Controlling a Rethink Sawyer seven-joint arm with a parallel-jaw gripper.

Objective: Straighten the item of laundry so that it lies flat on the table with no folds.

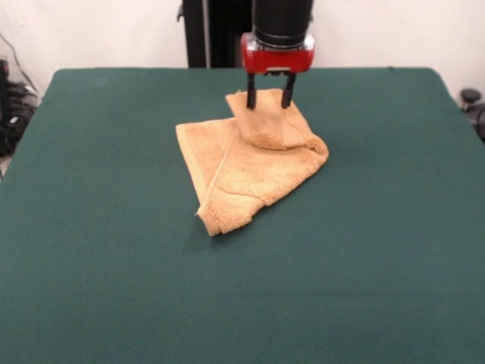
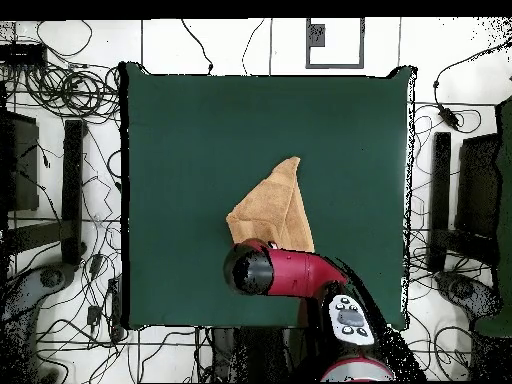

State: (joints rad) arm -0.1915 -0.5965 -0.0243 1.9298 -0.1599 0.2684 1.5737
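The tan-orange towel [image 1: 250,167] lies crumpled and folded over itself a little beyond the middle of the green table [image 1: 114,227]. One flap lies doubled over the rest, and a corner points toward the front edge. My gripper [image 1: 269,102] hangs straight down over the towel's far end. Its two black fingers [image 1: 288,95] stand apart, with their tips at the raised far fold. In the overhead view the towel [image 2: 275,210] shows as a narrow wedge on the table [image 2: 180,130]. The red arm [image 2: 300,272] covers the end nearest the base and hides the gripper.
The black pedestal [image 1: 208,30] stands behind the table's far edge. Cables and black stands [image 2: 70,190] surround the table on the floor. Green cloth extends widely on all sides of the towel.
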